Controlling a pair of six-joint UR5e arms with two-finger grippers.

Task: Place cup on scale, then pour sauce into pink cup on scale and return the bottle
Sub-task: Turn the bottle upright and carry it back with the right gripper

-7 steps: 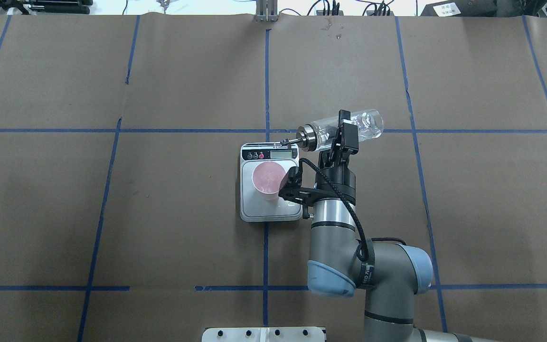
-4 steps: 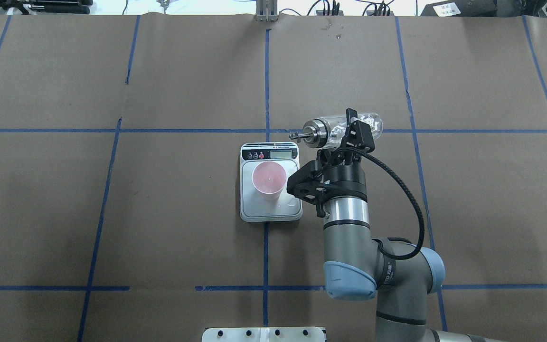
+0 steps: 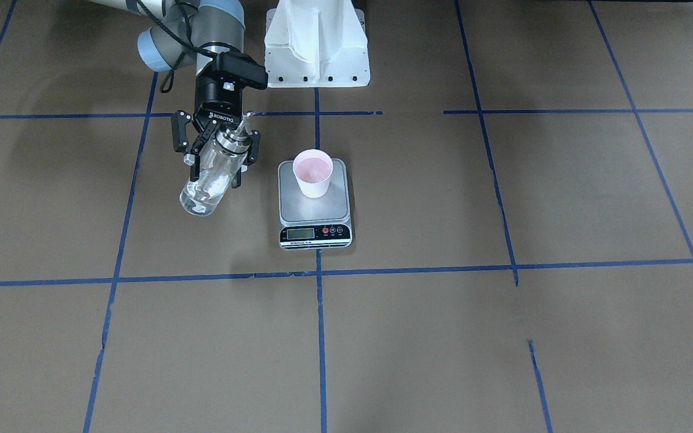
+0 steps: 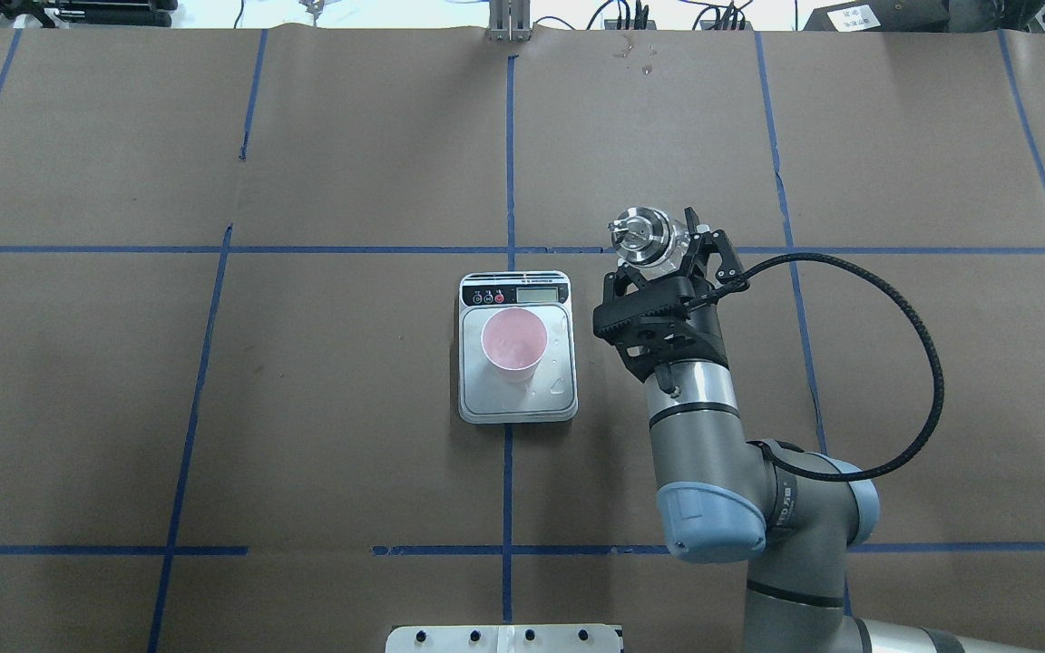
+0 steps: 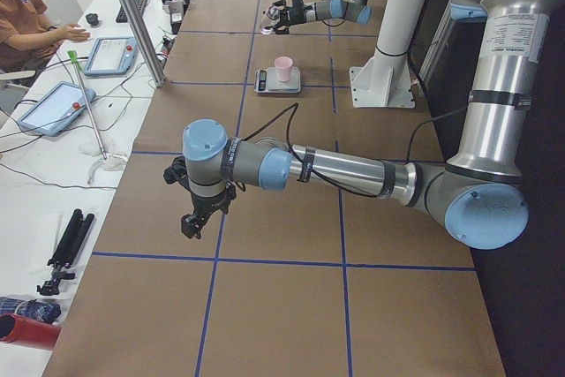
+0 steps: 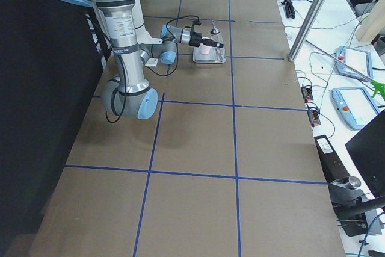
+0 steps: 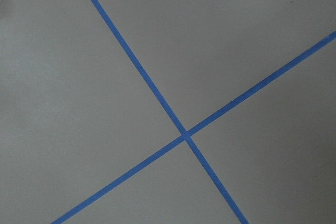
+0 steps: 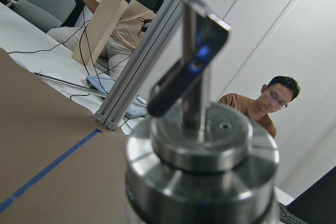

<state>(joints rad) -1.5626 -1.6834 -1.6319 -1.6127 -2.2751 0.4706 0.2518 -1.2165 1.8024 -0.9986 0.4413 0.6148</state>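
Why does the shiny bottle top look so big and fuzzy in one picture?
Right wrist view: the bottle cap is very near the camera, so it fills the picture and its lower edge blurs. Overhead view: it is small and sharp, with white glare.

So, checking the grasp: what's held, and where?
The right gripper holds the clear glass bottle with silver spout cap by its upper body, below the cap.

Cup [image 3: 313, 171] is sitting on scale [image 3: 298, 207] platform, robot-side of display. Bottle [image 3: 205, 189] is hanging in R gripper [image 3: 216, 161], just robot's-right of scale, not touching it. L gripper [image 5: 190, 222] is hovering well apart, far left.
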